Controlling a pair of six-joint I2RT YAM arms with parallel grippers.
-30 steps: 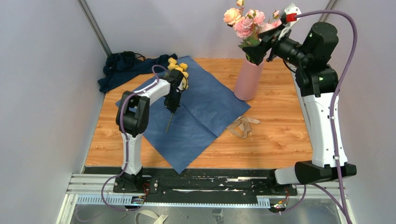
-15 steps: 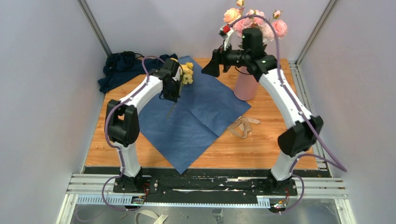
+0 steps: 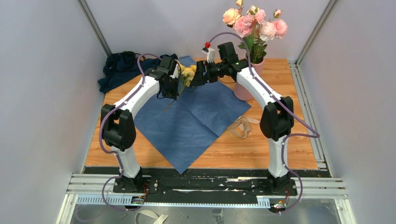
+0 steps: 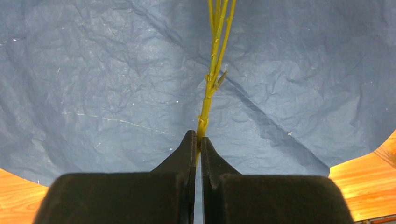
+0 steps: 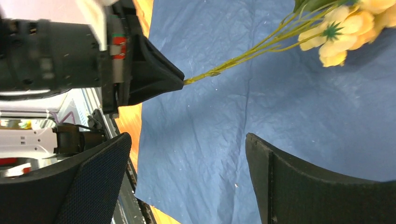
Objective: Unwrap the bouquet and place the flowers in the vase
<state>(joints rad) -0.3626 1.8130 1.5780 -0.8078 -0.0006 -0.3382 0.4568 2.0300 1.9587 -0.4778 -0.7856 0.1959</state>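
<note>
Left pincer (image 4: 196,140) clamps the yellow flowers (image 5: 345,32) by the stem (image 4: 212,79) over paper (image 3: 187,126) at 11 o'clock; right pincer (image 5: 187,137) gapes alongside. A mistimed handover could drop them short of the vase (image 3: 241,92) at 1 o'clock.

Pink flowers (image 3: 254,25) stand in the pink vase (image 3: 241,92); yellow flowers (image 3: 188,74) hang above flattened blue paper (image 3: 196,121).
</note>
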